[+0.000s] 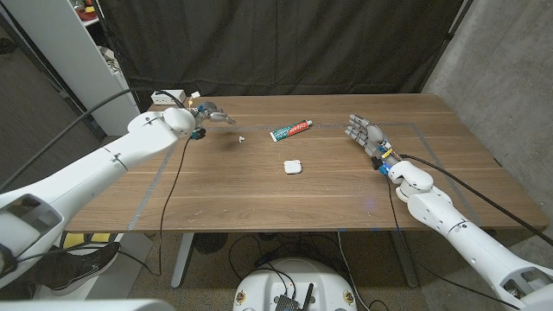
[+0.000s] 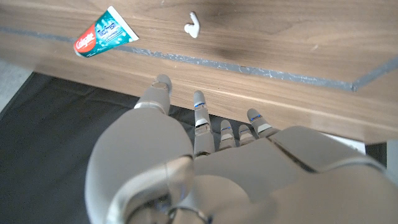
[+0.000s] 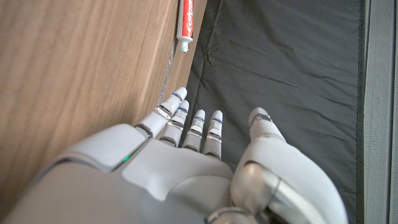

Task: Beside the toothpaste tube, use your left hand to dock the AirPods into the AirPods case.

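Note:
A green and red toothpaste tube (image 1: pixel 289 130) (image 2: pixel 102 32) (image 3: pixel 186 22) lies at the table's far middle. A single white AirPod (image 1: pixel 241 138) (image 2: pixel 193 25) lies on the wood to its left. The white AirPods case (image 1: pixel 292 167) sits nearer the front, at the table's centre; I cannot tell if its lid is up. My left hand (image 1: pixel 210 113) (image 2: pixel 205 162) hovers at the far left, above and left of the AirPod, fingers spread and holding nothing. My right hand (image 1: pixel 367 134) (image 3: pixel 193 155) stays at the right side, fingers extended, nothing in it.
A grey tape line (image 1: pixel 155 186) frames the work area on the wooden table (image 1: pixel 285 203). A white box (image 1: pixel 168 97) sits past the far left corner. Black curtain hangs behind the table. Cables run along both arms.

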`<act>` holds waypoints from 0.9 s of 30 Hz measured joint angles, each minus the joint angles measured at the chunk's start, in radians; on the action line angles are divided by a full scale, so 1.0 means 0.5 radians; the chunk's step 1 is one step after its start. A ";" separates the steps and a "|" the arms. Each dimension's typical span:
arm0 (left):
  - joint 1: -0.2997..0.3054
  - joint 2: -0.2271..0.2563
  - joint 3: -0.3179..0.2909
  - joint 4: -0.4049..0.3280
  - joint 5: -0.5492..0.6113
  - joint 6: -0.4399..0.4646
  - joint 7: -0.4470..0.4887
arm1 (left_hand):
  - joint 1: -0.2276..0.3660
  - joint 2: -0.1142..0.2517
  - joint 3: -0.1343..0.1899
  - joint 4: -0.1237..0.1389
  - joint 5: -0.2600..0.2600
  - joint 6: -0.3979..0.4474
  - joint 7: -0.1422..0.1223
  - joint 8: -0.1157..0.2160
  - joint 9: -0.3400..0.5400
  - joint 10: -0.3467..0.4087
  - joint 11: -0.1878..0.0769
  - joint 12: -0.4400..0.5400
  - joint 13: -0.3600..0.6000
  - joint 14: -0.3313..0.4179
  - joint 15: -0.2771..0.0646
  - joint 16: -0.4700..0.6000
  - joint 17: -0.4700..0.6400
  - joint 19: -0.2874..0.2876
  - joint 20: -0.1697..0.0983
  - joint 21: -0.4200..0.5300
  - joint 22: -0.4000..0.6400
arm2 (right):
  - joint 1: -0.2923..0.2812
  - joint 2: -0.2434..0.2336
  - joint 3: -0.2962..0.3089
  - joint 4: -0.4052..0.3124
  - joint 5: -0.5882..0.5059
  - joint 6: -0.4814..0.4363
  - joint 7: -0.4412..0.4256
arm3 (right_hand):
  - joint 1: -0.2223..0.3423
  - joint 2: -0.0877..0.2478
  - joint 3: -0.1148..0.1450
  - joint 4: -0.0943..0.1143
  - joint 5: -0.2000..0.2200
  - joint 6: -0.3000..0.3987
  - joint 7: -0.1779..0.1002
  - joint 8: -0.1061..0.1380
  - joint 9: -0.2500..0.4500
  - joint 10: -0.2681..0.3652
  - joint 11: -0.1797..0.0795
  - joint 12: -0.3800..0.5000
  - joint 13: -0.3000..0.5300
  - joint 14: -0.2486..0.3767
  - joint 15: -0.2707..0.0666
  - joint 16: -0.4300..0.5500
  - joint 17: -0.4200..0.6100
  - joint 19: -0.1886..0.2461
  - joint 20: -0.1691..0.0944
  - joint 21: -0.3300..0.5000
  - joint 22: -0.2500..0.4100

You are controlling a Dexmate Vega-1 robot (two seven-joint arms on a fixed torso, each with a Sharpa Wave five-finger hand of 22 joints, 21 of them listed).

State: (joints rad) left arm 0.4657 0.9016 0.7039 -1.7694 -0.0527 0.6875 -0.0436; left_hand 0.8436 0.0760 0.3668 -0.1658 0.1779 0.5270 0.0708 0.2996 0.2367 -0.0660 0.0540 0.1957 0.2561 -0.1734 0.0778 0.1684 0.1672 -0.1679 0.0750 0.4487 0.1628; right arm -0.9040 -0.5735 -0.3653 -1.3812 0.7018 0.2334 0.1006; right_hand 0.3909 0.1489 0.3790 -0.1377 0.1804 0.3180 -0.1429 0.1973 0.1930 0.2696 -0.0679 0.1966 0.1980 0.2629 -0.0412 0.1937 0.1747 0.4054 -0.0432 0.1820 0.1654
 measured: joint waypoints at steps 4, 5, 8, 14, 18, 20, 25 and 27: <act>-0.144 -0.006 0.147 -0.018 0.220 0.117 -0.107 | 0.009 -0.004 -0.013 0.013 0.000 0.106 0.018 0.038 0.014 0.010 -0.010 0.009 -0.023 0.000 -0.013 0.000 0.000 0.001 -0.001 -0.037 0.000 | -0.004 -0.026 -0.002 -0.019 0.012 -0.024 0.039 | 0.000 0.000 0.000 0.000 0.003 -0.003 0.003 0.000 0.000 0.000 0.000 0.000 0.000 0.000 0.000 0.000 0.000 0.000 0.000 0.000 0.000; -0.163 -0.008 0.166 -0.020 0.247 0.129 -0.120 | 0.009 -0.004 -0.015 0.015 0.000 0.136 0.025 0.051 0.018 0.019 -0.020 0.017 -0.030 0.008 -0.021 0.000 0.000 0.007 -0.005 -0.046 0.000 | -0.004 -0.028 -0.002 -0.020 0.013 -0.028 0.044 | 0.000 0.000 0.000 0.000 0.003 -0.002 0.004 0.000 0.000 0.008 0.008 0.000 0.000 0.000 0.000 0.000 0.000 0.000 0.000 0.000 0.000; -0.248 -0.023 0.247 -0.024 0.383 0.186 -0.194 | 0.009 -0.004 -0.028 0.028 0.000 0.200 0.045 0.074 0.031 0.053 -0.039 0.032 -0.047 0.004 -0.039 0.011 0.000 0.033 -0.005 -0.064 0.000 | -0.003 -0.038 -0.010 -0.027 0.017 -0.045 0.067 | 0.000 0.000 0.000 -0.007 0.003 0.022 -0.019 0.000 0.000 0.008 0.008 0.000 0.000 0.000 0.000 0.000 0.000 0.000 0.000 0.000 0.000; -0.421 -0.063 0.397 0.019 0.620 0.243 -0.420 | 0.019 -0.015 -0.053 0.025 0.008 0.267 0.063 0.090 0.043 0.120 -0.055 0.062 -0.071 0.004 -0.038 0.011 -0.009 0.081 0.023 -0.092 0.000 | 0.015 -0.052 -0.030 -0.030 0.022 -0.077 0.106 | 0.016 0.000 -0.004 -0.013 0.003 0.017 -0.015 0.000 0.010 0.014 0.014 0.000 0.000 0.004 0.004 0.000 0.000 -0.018 -0.004 0.000 0.000; -0.547 -0.108 0.496 0.094 0.747 0.234 -0.602 | 0.027 -0.023 -0.066 0.033 0.008 0.278 0.052 0.090 0.050 0.143 -0.058 0.063 -0.084 0.004 -0.060 0.011 -0.009 0.114 0.018 -0.100 0.000 | 0.032 -0.052 -0.044 -0.018 0.022 -0.090 0.131 | 0.016 0.000 -0.004 -0.013 0.003 0.015 -0.079 0.000 0.010 0.014 0.014 0.000 0.000 0.010 0.010 0.000 0.000 -0.018 -0.004 0.000 0.000; -0.547 -0.108 0.496 0.094 0.819 0.211 -0.709 | 0.027 -0.023 -0.066 0.033 0.008 0.284 0.037 0.090 0.052 0.143 -0.058 0.063 -0.085 0.004 -0.060 0.011 -0.009 0.119 0.018 -0.100 0.000 | 0.042 -0.050 -0.052 -0.006 0.022 -0.090 0.131 | 0.016 0.000 -0.004 -0.013 0.003 0.011 -0.037 0.000 0.010 0.014 0.014 0.000 0.000 0.010 0.010 0.000 0.000 -0.018 -0.003 0.000 0.000; -0.761 -0.220 0.651 0.288 0.955 0.131 -0.926 | 0.048 -0.017 -0.066 0.033 0.008 0.290 0.025 0.090 0.061 0.143 -0.058 0.063 -0.094 0.004 -0.060 0.011 -0.009 0.130 0.028 -0.115 0.006 | 0.065 -0.037 -0.067 0.020 0.022 -0.105 0.168 | 0.016 0.000 -0.004 -0.012 0.003 0.010 -0.013 0.000 0.010 0.014 0.015 0.000 0.000 0.011 0.011 0.000 0.000 -0.018 -0.003 0.000 0.000; -0.761 -0.220 0.651 0.288 0.991 0.101 -0.983 | 0.062 -0.004 -0.062 0.029 0.008 0.293 0.006 0.090 0.061 0.143 -0.058 0.063 -0.094 0.004 -0.060 0.011 -0.009 0.130 0.028 -0.128 0.006 | 0.071 -0.032 -0.070 0.029 0.022 -0.105 0.168 | 0.016 0.000 -0.004 -0.012 0.003 0.006 -0.050 0.000 0.010 0.014 0.014 0.000 0.000 0.011 0.011 0.000 0.000 -0.018 -0.003 0.000 0.000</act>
State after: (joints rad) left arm 0.0853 0.7914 1.0294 -1.6254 0.4426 0.7380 -0.5352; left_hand 0.8746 0.0742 0.3358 -0.1512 0.1818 0.6737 0.0739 0.3445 0.2674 0.0056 0.0252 0.2272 0.2089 -0.1716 0.0479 0.1740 0.1628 -0.1029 0.0892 0.3847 0.1656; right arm -0.8686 -0.5896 -0.4004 -1.3668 0.7129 0.1810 0.1845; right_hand 0.3989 0.1489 0.3771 -0.1440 0.1818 0.3212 -0.1680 0.1973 0.1979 0.2768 -0.0606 0.1966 0.1979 0.2682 -0.0357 0.1937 0.1746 0.3966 -0.0449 0.1820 0.1653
